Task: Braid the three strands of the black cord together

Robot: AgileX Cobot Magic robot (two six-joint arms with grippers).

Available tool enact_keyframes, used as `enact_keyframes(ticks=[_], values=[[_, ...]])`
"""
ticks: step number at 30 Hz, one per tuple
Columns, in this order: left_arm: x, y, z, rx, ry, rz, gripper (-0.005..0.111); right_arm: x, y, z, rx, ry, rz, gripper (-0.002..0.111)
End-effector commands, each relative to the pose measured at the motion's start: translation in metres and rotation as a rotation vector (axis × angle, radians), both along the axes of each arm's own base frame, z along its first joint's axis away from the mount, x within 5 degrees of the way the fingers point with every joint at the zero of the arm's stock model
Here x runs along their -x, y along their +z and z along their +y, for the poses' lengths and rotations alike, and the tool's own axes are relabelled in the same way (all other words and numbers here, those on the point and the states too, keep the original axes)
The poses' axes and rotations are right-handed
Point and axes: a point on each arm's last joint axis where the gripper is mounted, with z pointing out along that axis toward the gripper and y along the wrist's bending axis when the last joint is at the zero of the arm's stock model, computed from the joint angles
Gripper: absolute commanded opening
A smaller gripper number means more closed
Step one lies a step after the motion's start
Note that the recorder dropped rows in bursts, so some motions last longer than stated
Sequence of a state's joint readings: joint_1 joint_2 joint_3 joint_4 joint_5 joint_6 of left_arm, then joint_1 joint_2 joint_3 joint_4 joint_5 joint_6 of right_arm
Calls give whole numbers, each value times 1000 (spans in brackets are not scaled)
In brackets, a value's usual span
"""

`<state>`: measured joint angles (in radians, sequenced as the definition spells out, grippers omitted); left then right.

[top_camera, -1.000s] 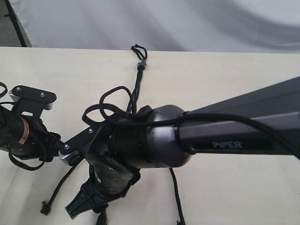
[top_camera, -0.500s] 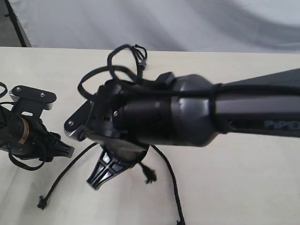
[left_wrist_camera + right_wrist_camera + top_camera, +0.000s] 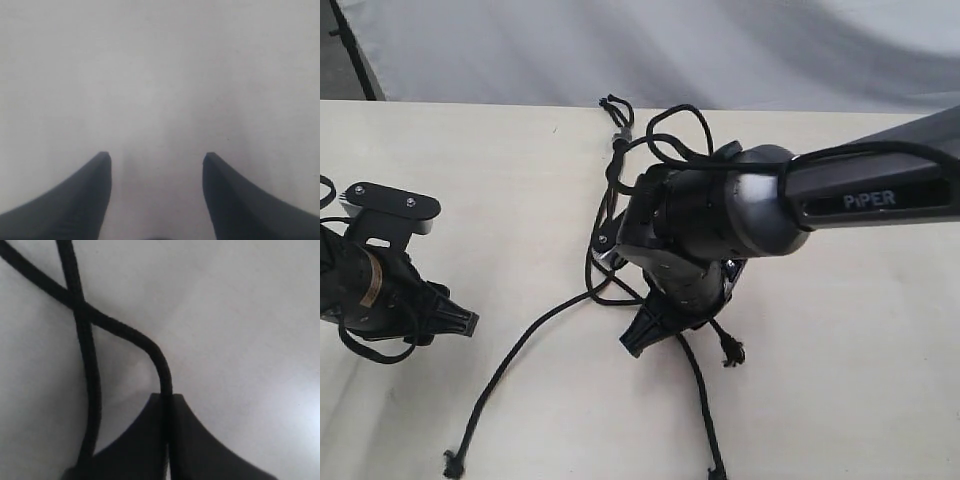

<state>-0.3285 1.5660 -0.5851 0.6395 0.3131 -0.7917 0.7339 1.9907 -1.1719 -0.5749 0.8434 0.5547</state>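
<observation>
The black cord's knot [image 3: 618,136], with tiny loops and a greyish band, lies at the table's far edge. Its three strands run toward me. One curves to the lower left and ends in a tip [image 3: 450,465]. Another strand [image 3: 701,400] runs straight down past the front. The third shows a frayed tip [image 3: 729,352] beside my right gripper [image 3: 638,343]. That gripper [image 3: 167,397] is shut on a strand [image 3: 150,347], which crosses a second strand [image 3: 80,305] just ahead of the jaws. My left gripper [image 3: 465,322] [image 3: 156,159] is open over bare table, well left of the cord.
The right arm [image 3: 840,200] reaches across the middle and hides where the strands meet beneath it. Thick smooth robot cables [image 3: 680,125] loop over its wrist. The pale table [image 3: 840,380] ends at a grey backdrop [image 3: 720,50] behind the knot.
My right arm has swung rightward and back toward the centre with a strand in its jaws. The frayed tip moved right with it. The lower-left strand's end slid down and right. The left arm stayed put.
</observation>
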Motion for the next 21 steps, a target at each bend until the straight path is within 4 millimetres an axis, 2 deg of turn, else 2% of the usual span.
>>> enact_keyframes(ticks=[1,3,5,6,7,8,9,12,14,18,21], values=[[1,1,1,8,4,-8,53,6,-14,3,-48,-75,78,0],[1,1,1,10,7,-7,53,24,-21,18,-105,-56,193,0],[1,1,1,10,7,-7,53,49,-21,42,-152,79,294,0],[1,1,1,10,7,-7,53,66,-17,60,-184,207,335,0],[1,1,1,10,7,-7,53,73,-12,68,-192,263,334,0],[1,1,1,10,7,-7,53,83,3,80,-210,352,306,0],[1,1,1,10,7,-7,53,84,17,83,-224,384,268,0],[1,1,1,10,7,-7,53,76,59,74,-249,414,124,0],[1,0,0,19,19,-4,53,66,77,60,-265,370,80,0],[1,0,0,19,19,-4,53,48,80,33,-237,270,87,0],[1,0,0,19,19,-4,53,35,73,14,-237,186,91,0]])
